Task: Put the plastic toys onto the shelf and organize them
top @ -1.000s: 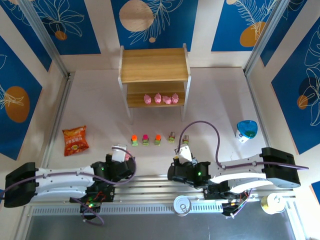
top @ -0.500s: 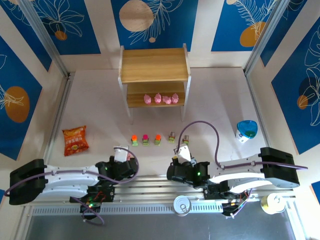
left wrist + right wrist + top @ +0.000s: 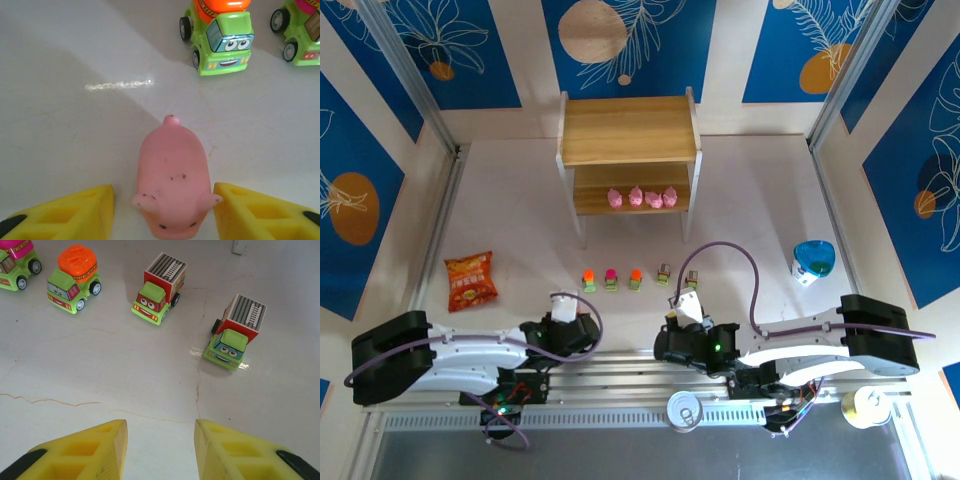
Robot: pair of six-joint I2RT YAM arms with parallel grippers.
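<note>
Pink pig (image 3: 172,180) on the surface: our left end effector (image 3: 164,192) open astride it, ungripped; right end effector (image 3: 160,432) open, empty. Pickup step; next we must squeeze, then carry to the shelf (image 3: 628,130).

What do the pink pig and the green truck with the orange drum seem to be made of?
Pink pig: probably soft rubber or vinyl, matte; its form is rounded, without sharp edges, with small dark specks. Green truck: likely hard moulded plastic, slightly glossy; crisp edges, printed face, separate black wheels.
</note>
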